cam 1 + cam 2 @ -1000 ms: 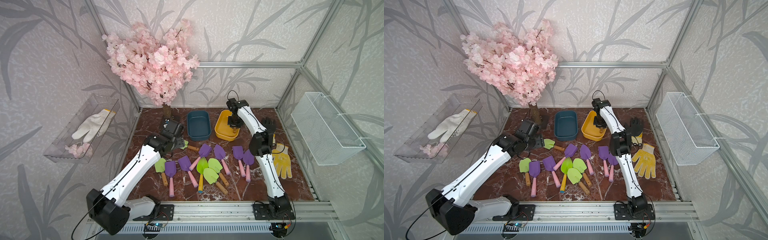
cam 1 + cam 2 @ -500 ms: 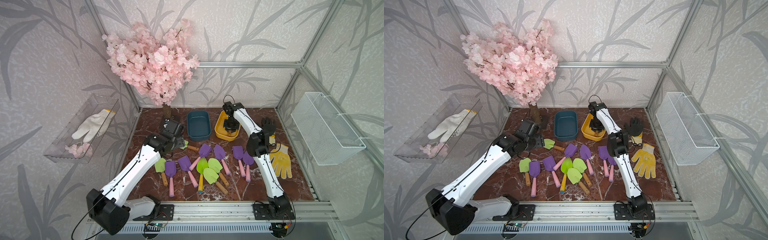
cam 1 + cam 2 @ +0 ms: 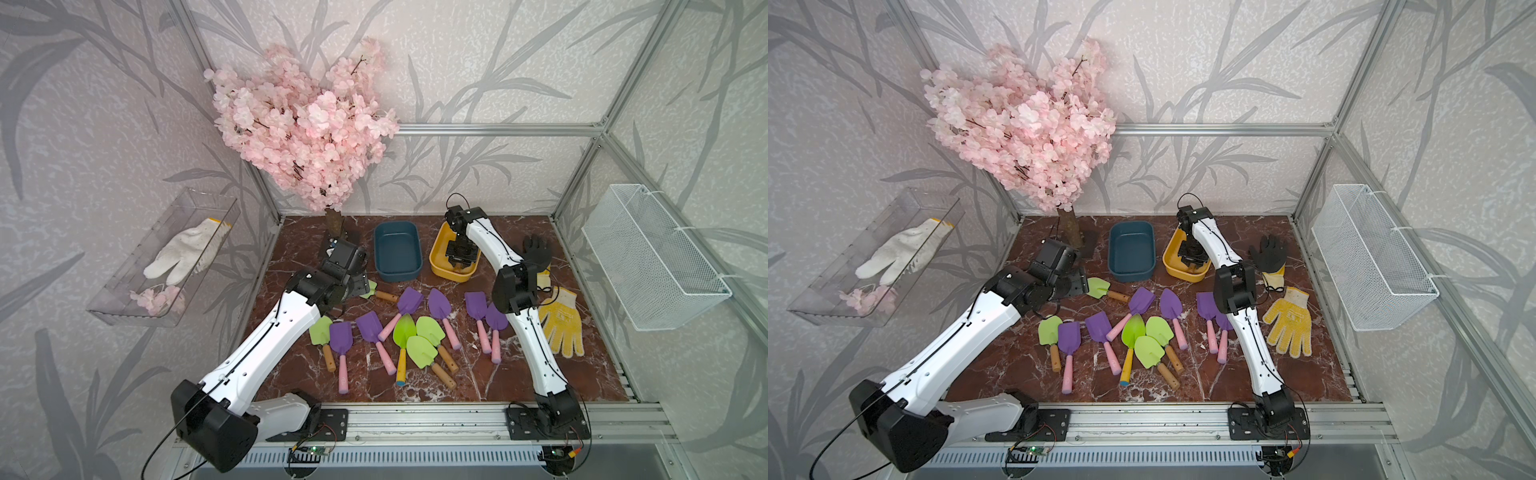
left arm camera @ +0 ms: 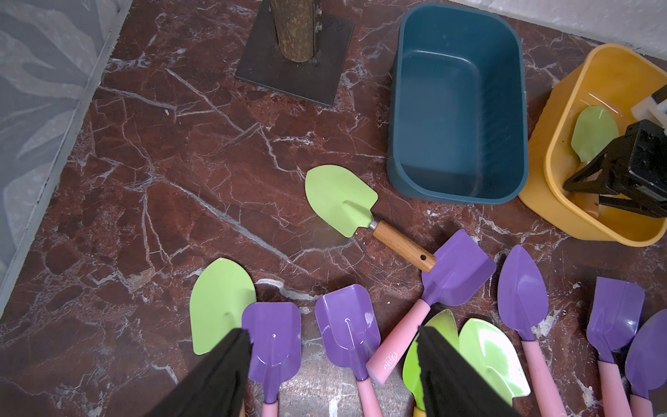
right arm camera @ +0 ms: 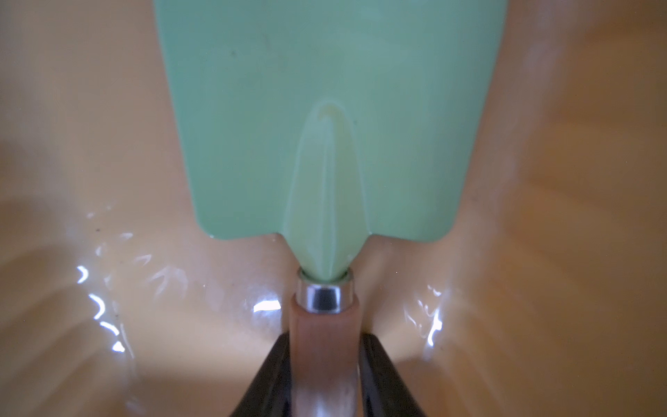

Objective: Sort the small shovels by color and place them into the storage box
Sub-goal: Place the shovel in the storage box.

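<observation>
Right gripper [image 5: 325, 339] flanks green shovel [image 5: 325, 108] (in yellow box [image 5: 559, 180]).

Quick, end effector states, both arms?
Left end effector: open, empty.
Right end effector: around wooden handle of lime-green shovel in yellow tub; grip cannot be told.

Little booth setup: the walls are all grey wallpaper [image 3: 498, 62] with big darker leaf-and-stem shapes, held in a silver aluminium frame [image 3: 498, 129]. The glossy red-brown marble worktop [image 3: 602, 374] has white veins running through it (pretty fancy tbh). A fake pink blossom tree [image 3: 307, 124] stands at its far left corner on a dark square plate. A clear plastic tray [image 3: 133, 318] hangs on the left wall and a white wire mesh basket [image 3: 648, 257] on the right one. Lighting's soft and even.
</observation>
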Motion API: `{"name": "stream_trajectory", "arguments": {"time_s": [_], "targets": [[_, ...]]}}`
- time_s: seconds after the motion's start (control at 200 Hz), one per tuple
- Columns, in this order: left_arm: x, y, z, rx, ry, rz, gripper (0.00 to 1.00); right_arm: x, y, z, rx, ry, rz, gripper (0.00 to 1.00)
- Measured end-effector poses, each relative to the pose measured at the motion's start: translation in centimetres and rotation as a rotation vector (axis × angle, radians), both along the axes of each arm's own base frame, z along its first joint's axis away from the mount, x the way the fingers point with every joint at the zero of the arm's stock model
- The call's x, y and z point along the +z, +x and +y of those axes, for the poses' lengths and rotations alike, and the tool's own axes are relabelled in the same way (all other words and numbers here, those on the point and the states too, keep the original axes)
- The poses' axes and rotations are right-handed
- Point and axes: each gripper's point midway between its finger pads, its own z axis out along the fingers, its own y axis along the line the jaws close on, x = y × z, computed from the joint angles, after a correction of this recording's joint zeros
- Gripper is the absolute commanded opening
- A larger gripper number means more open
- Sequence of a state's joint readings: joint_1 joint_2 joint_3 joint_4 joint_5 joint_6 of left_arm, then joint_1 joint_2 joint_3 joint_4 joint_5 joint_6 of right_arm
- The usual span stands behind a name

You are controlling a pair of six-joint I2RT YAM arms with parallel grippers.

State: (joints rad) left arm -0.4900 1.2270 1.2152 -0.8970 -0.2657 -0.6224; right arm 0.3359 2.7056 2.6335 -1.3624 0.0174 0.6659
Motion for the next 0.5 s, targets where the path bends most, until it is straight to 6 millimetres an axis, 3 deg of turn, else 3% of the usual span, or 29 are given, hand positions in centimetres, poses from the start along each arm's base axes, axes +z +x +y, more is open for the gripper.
{"name": "stream_trajectory", "arguments": {"time_s": [0.11,0.5], "targets": [[0.06,-0.02,0.06,0.001,0.001,-0.003,0.77,0.0,0.0,0.0,0.0,0.0,0.0,0.42],[-0.31,-0.17,0.12,0.001,0.005,0.006,0.77,0.68,0.27,0.2,0.013,0.002,-0.021,0.47]]}}
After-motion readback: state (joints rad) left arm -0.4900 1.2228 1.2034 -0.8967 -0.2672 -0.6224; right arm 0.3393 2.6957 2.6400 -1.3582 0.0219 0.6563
